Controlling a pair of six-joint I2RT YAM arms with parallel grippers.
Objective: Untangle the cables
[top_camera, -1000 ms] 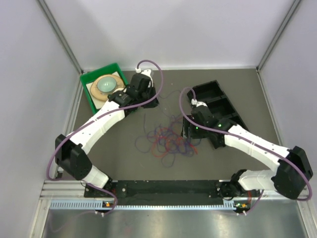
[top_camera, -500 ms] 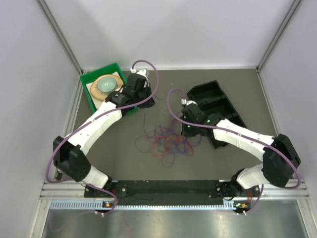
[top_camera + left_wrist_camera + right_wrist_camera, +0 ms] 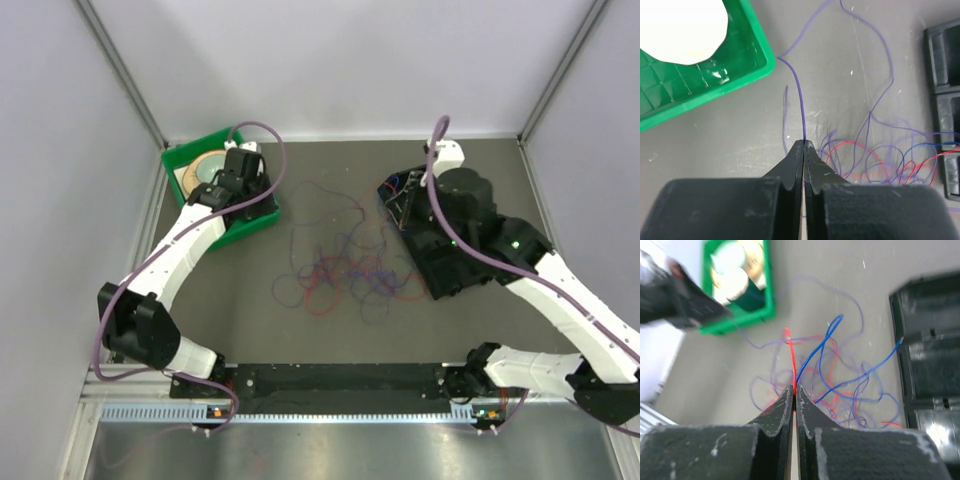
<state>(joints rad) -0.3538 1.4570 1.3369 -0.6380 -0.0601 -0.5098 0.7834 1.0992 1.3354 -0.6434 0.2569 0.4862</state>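
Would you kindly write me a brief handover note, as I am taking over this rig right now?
Left gripper: shut on a purple cable, beside the green tray.
Right gripper: shut on a red and a blue cable, near the black tray.
Tangle: mid-table, red, blue and purple strands crossing one another.
Done: one strand gripped by the left arm, two by the right.
Left: draw them free, then separate the rest.

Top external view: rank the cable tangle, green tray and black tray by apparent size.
Largest: cables, spread out.
Then black tray and green tray: alike, each partly covered, so unranked.
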